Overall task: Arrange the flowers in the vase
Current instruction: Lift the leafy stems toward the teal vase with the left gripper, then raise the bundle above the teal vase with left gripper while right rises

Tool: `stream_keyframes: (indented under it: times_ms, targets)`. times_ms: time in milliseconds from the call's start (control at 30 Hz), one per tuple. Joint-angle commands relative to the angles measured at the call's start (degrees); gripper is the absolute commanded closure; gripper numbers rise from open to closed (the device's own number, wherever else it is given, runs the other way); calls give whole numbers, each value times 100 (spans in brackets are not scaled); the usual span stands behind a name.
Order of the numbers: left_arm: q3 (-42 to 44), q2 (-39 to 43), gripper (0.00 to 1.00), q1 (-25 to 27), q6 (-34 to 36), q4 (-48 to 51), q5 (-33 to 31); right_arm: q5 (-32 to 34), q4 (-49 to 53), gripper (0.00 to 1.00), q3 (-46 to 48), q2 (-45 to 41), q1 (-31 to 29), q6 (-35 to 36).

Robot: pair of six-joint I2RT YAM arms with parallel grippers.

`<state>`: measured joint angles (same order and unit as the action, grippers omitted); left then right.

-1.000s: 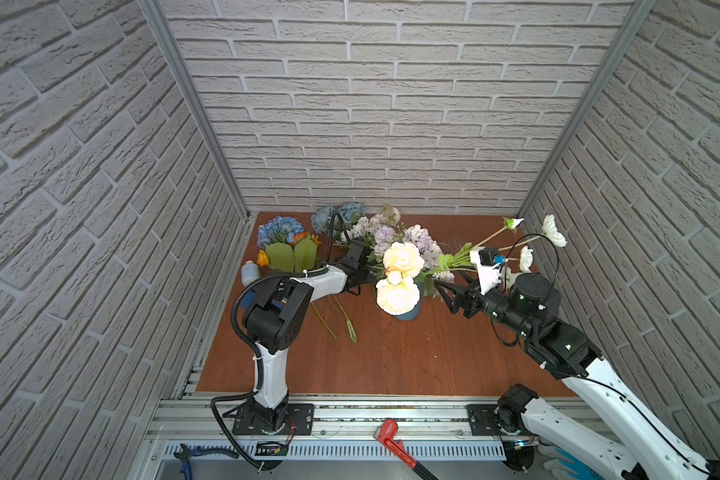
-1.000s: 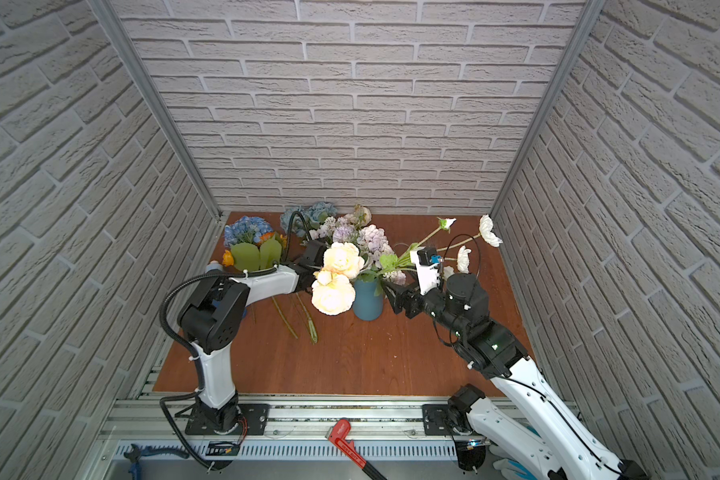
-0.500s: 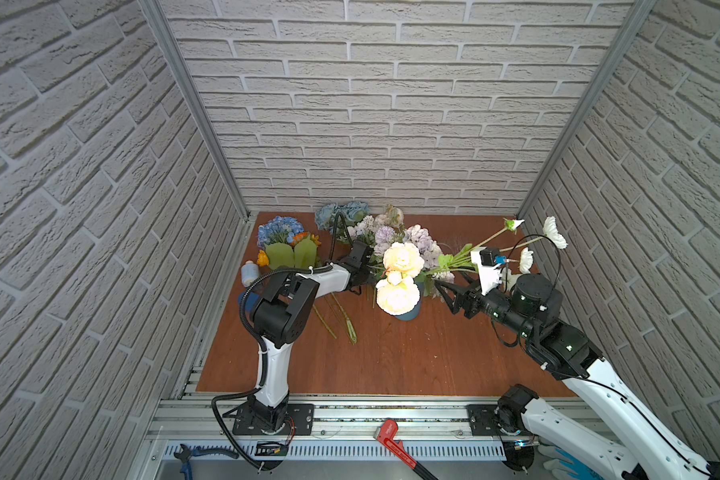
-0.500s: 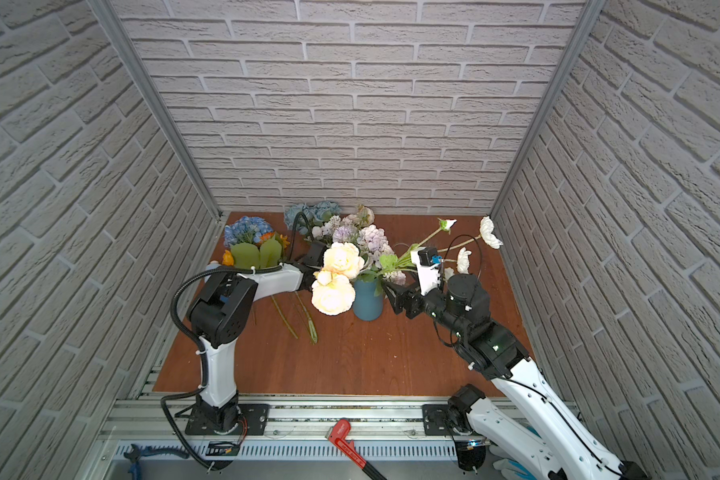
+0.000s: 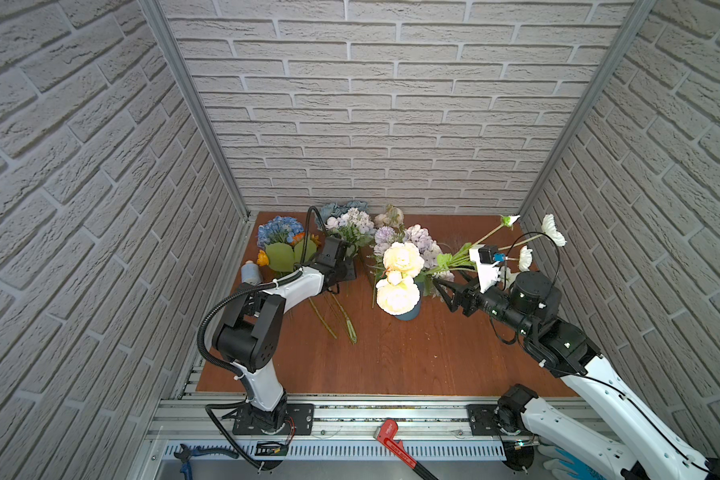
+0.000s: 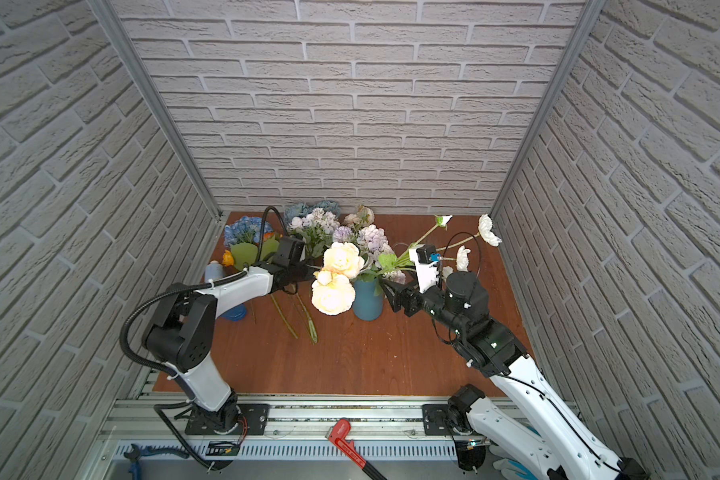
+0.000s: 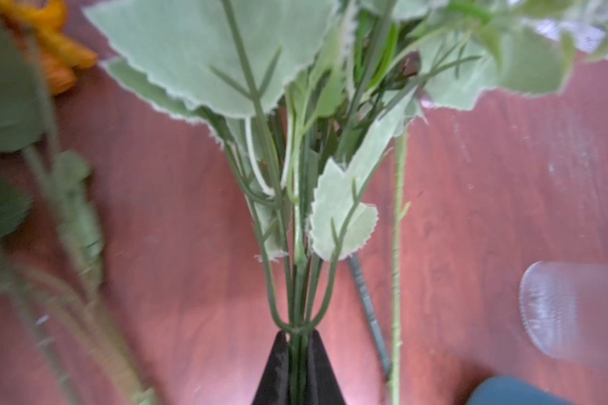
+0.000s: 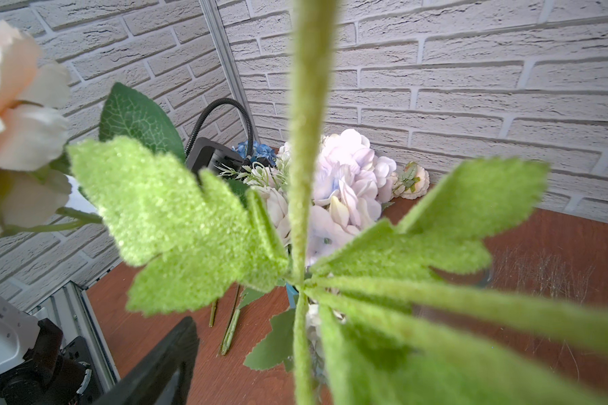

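Left wrist view: left pincer (image 7: 298,338) is clamped tight on the gathered stems of the lilac-white bunch (image 7: 299,252), low down, right under the fork of its side stems. Good grip point, my read: the fork stops slip. In both top views the bunch sits at the back of the counter (image 5: 391,357), left of the vase (image 5: 408,313). Can't tell if it's off the wood yet. A thin thorny stem (image 7: 396,228) runs just beside the grip, and more loose stems (image 5: 323,319) lie near.

Suggest: lift straight up first so the leaves don't drag neighbours, then swing the stem ends down and go in steeply. Vase is already crowded: cream roses (image 5: 402,259) hang over its left side, white-bud spray (image 5: 554,228) leans out right. Aim for the back gap, likely the only room.

Right pincer (image 5: 441,294) sits just beside the vase on the right, jaws wide, nothing gripped that I can see. The spray's stem crosses its wrist camera. Risk: bumping the roses could tip the vase, so the right pincer could steady it.
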<state>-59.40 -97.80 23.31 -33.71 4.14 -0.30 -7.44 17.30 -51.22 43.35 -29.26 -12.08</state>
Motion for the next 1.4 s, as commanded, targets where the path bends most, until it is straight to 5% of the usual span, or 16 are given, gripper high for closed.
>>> stream_keyframes:
  times_ms: [0,500,767,1100,1367]
  targets:
    - [484,677,100,-245,217,-722,451,-62,-392,16,-142,-11,-28,-66]
    - [703,3247,100,-936,533,-1902,1022,-665,-625,14,-995,75,-28,213]
    - [130,3335,100,-804,342,-3230,1969,-1121,-666,16,-1930,794,-25,369]
    - [-79,3210,100,-321,725,-3047,1808,-711,-333,21,-1722,1027,-28,494]
    - [217,3337,100,-219,748,-2912,1578,-484,-288,43,-1448,1105,-26,553]
